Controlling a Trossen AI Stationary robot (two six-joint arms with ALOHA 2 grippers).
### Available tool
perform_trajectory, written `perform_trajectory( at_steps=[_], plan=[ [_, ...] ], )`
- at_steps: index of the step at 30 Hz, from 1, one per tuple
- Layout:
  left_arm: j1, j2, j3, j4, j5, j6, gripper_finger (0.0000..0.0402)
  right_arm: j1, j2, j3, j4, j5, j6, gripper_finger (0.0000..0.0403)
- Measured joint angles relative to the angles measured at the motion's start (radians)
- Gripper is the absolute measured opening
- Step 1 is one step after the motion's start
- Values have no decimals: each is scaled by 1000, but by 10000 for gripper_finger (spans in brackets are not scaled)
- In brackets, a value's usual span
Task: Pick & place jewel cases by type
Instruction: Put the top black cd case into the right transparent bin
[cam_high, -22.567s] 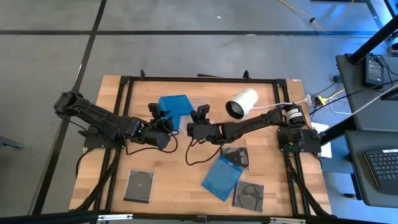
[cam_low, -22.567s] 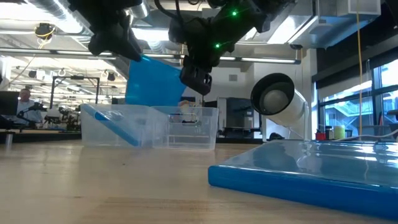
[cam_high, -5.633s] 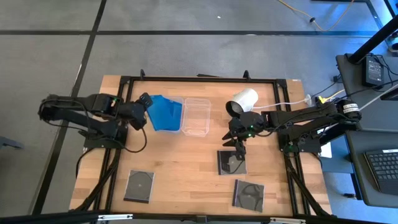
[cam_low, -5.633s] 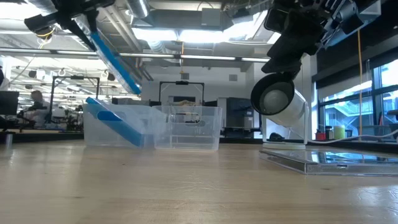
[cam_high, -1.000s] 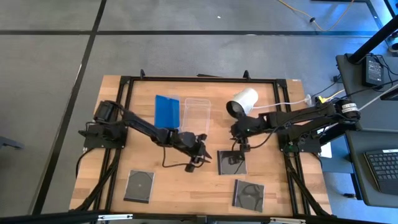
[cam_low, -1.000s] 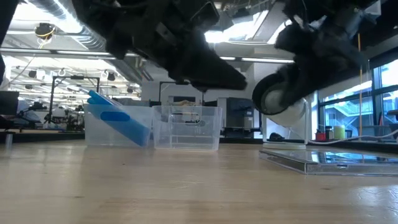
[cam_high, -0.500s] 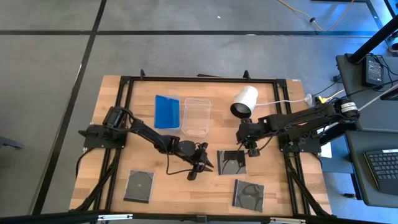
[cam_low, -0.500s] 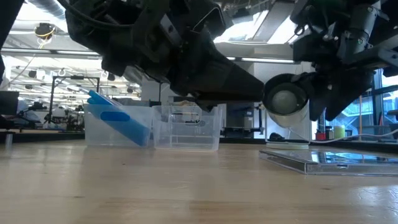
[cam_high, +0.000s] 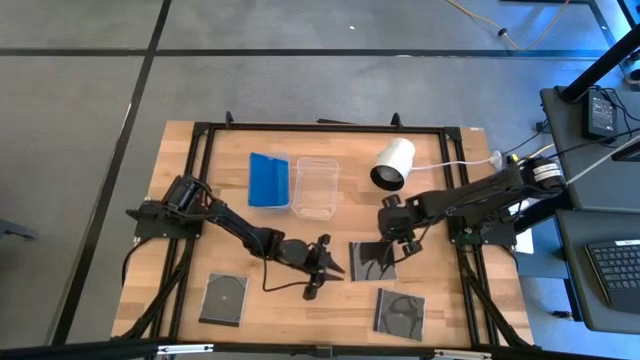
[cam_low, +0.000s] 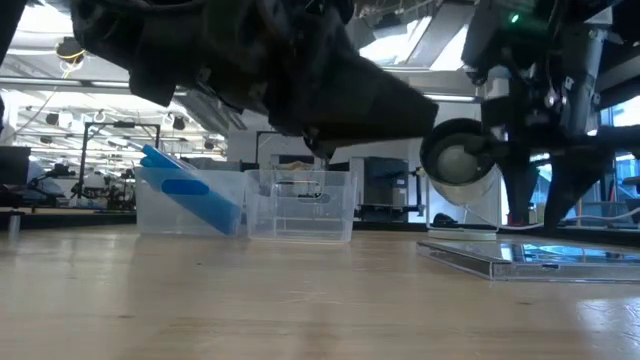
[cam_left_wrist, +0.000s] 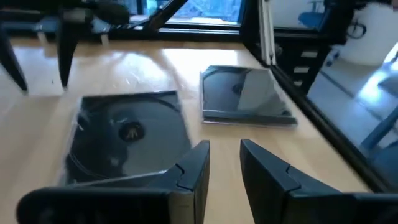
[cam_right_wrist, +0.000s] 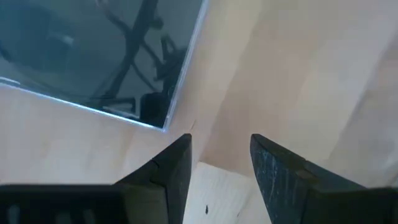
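I see the left gripper (cam_high: 330, 268) low over mid-table, jaws narrowly parted, empty, aimed at the dark jewel case (cam_high: 371, 260) lying flat just beside it. Right gripper (cam_high: 404, 236) hovers off that case's corner, jaws parted, empty. Blue cases (cam_high: 267, 179) stand tilted in the far tub (cam_high: 292, 180).

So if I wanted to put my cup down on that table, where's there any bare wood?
Bare wood lies between the two clear tubs and the dark case at the front left, behind the left arm. It is crowded mid-front: the left gripper, right gripper and two dark cases.
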Motion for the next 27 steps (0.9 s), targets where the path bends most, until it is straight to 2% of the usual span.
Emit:
perform_trajectory(
  at_steps=[4, 11, 16, 22, 27],
  plan=[
    [3, 0, 0, -1, -4, 103, 88, 0, 93, 54, -49, 0, -44, 167],
    [1, 0, 0, 0, -2, 116, 84, 5, 159, 109, -215, 17, -74, 167],
    [1, 0, 0, -16, -2, 44, 84, 38, 160, 102, -185, 55, -74, 167],
    [-1, 0, -1, -16, -26, 80, 99, 120, 160, 102, -112, 55, -75, 167],
    [-1, 0, -1, -15, -29, 44, 121, 177, 160, 102, -109, 93, -57, 167]
  ],
)
